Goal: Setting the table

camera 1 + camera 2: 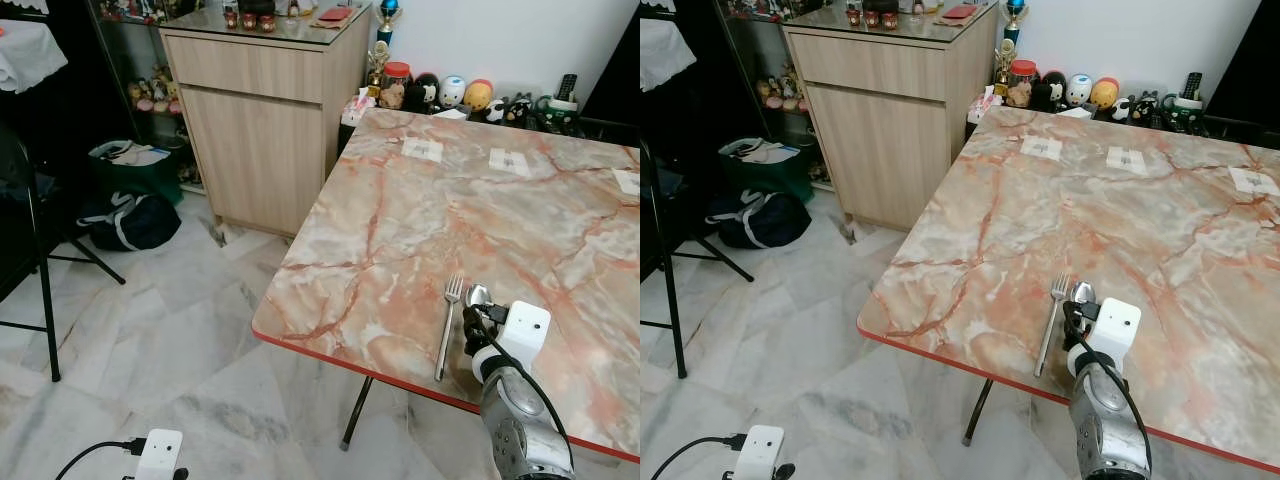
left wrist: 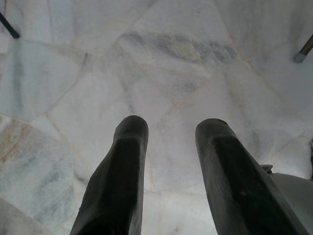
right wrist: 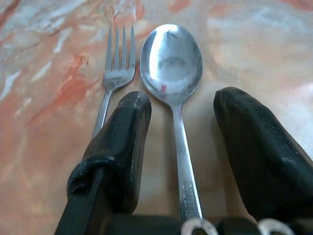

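**Fingers spread over the spoon at the tabletop's near edge**

Fingers (image 3: 122,142) of the right gripper (image 3: 182,105) are parted wide, one either side of the spoon (image 3: 172,63), and neither black pad touches the handle running between them — nothing is gripped. That spoon lies flat, bowl up, pointing away from the robot. Just beside it, on the robot's left, lies the fork (image 1: 447,322), parallel, tines pointing the same way; the two are close together at the heads.

One spoon, one fork, both down on the pink-and-cream marbled tabletop (image 1: 420,230), close to its red-trimmed near edge. Farther along the tabletop sit three small white squares (image 1: 509,162), spaced in a row.

Over on the other side, the left gripper (image 2: 168,147) hangs high above the pale marble floor (image 1: 170,330), its two fingers apart with only tiles between them.

Round the room: a wooden cabinet (image 1: 262,120) with a glass top stands beyond the tabletop's far left corner, small items on it. A row of little figurines (image 1: 450,95) lines the white wall at the tabletop's far end. A dark bag (image 1: 125,220) slumps on the floor beside a green basket (image 1: 135,165), and a black chair frame (image 1: 40,270) stands at far left.
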`<state>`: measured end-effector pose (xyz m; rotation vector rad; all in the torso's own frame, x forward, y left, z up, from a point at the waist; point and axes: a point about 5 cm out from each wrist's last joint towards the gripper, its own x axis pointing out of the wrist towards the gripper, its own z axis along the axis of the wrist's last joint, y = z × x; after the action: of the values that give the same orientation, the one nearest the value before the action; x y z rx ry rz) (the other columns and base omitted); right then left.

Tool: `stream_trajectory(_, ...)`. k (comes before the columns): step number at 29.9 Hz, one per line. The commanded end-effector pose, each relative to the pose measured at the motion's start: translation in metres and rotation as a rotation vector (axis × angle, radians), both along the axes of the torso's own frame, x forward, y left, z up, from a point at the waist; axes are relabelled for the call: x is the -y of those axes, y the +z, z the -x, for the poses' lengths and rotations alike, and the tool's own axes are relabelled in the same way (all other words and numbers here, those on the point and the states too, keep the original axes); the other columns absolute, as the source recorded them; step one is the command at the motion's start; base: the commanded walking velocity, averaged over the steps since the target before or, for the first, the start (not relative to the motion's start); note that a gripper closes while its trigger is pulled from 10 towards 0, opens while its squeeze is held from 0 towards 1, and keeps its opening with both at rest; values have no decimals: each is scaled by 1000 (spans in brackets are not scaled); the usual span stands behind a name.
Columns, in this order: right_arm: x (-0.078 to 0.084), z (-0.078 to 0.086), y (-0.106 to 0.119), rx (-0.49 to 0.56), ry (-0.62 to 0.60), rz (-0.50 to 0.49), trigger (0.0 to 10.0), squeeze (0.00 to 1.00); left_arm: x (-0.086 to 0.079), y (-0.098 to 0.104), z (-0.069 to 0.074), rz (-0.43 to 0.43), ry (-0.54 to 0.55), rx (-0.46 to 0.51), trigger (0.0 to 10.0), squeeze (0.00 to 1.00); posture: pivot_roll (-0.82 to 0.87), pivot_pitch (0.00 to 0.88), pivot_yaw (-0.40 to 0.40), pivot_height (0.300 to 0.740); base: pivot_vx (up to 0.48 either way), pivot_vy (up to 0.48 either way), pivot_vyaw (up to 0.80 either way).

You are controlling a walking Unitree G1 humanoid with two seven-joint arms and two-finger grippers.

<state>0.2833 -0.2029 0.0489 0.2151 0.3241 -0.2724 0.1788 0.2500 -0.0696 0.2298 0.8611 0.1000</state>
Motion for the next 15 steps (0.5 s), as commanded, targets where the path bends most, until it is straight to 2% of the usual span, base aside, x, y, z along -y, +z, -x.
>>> stream_trajectory(1,-1,3,-6,-38,13,0,10000,0,-2,0,2,-1,4,-3,10000,0,133,5,-25,740,0,0,0)
stream_trajectory(9,-4,3,-11,-73,37,-1,10000,0,-2,0,2,1,6,-3,10000,0,135,5,-26,740,0,0,0)
stream_trajectory(14,-4,7,-18,-131,43,18,10000,0,-1,-1,2,3,4,-3,10000,0,136,5,-25,740,0,0,0)
stream_trajectory(15,-4,10,-23,-155,43,19,9294,0,-1,-1,2,5,4,-2,10000,0,136,5,-25,740,0,0,0)
